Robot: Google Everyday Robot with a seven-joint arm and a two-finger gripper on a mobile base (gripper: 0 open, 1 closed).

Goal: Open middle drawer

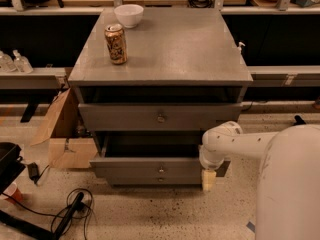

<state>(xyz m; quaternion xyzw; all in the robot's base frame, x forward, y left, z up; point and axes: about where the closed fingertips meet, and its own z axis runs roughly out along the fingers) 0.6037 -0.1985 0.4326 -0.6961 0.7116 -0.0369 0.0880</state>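
The grey cabinet [165,49] has three drawers. The top drawer [125,118] has a taller front and a larger knob [161,118]. Below it the middle drawer [130,168] stands pulled out, its dark interior [150,146] open to view and its small round knob [161,170] at centre. The slim bottom drawer front with its tiny knob [161,179] shows just beneath. My white arm [235,141] reaches in from the right. My gripper [208,178] points down at the right end of the middle drawer's front, close against it.
A gold can [116,44] and a white bowl [128,15] stand on the cabinet top. A cardboard box [62,134] sits to the cabinet's left. Black cables [70,214] and a dark case [7,159] lie on the speckled floor at lower left.
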